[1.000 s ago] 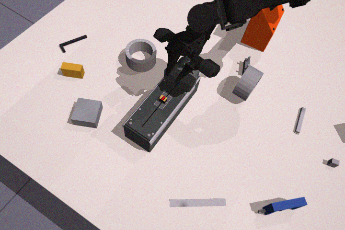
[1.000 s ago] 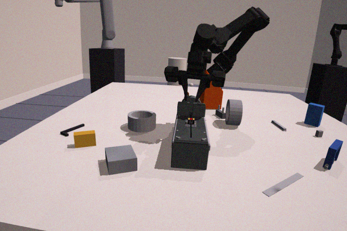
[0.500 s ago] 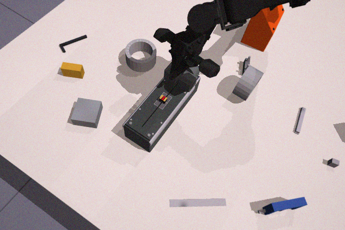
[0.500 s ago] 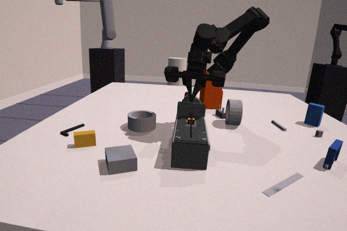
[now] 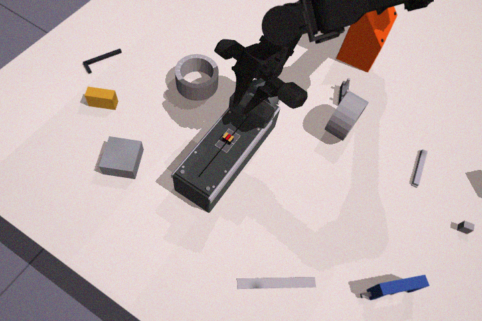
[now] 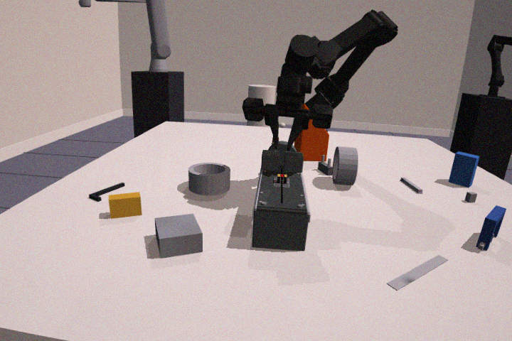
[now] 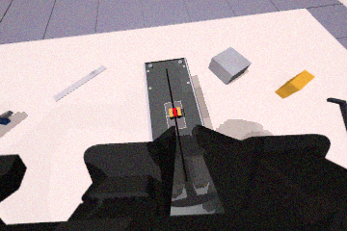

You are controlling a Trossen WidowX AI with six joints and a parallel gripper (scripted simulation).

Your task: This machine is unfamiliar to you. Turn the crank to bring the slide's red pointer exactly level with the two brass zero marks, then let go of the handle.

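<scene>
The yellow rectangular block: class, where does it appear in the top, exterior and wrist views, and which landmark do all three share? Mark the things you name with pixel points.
Top: the yellow rectangular block [image 5: 100,97] [image 6: 124,205] [image 7: 295,84] is at left, above centre.
Exterior: left, below mid-height.
Wrist: right, above centre.
Shared landmark: the grey square-topped block [image 5: 121,157] [image 6: 178,235] [image 7: 229,65], its neighbour in every view.

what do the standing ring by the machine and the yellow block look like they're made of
The ring looks like dull grey metal, perhaps cast, going by its even grey, faceted wall; painted plastic is possible. The yellow block could be painted wood or plastic: flat single colour, matte, no grain visible.
</scene>
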